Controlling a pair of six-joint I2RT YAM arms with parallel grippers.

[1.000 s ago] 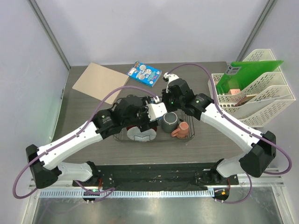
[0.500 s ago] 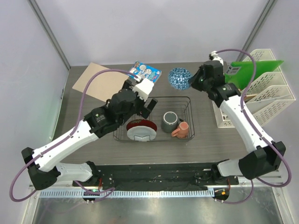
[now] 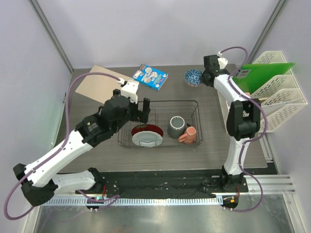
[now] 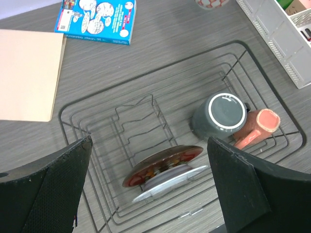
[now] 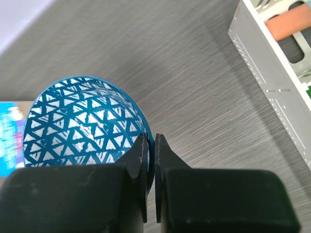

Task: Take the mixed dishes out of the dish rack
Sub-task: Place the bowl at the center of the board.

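The black wire dish rack (image 3: 160,103) stands mid-table. In it the red patterned plate (image 3: 146,130) leans on a white dish, beside the dark grey mug (image 3: 176,126) and the pinkish-brown mug (image 3: 188,134), which stands upside down. My left gripper (image 3: 138,111) is open and empty above the rack's left end; the left wrist view shows the plate (image 4: 163,162) below between its fingers, apart from them. My right gripper (image 5: 151,141) is shut on the rim of the blue-and-white bowl (image 5: 82,121), held low at the table's back (image 3: 193,76). I cannot tell if it rests.
A blue illustrated packet (image 3: 150,76) and a tan board (image 3: 99,85) lie behind the rack on the left. A white slotted file organiser (image 3: 265,97) with a green folder stands at the right edge, close to my right arm.
My right gripper took the bowl from my left gripper above the rack, carried it up and to the table's back right, then lowered it. My left gripper lifted and drew back to the left, open.
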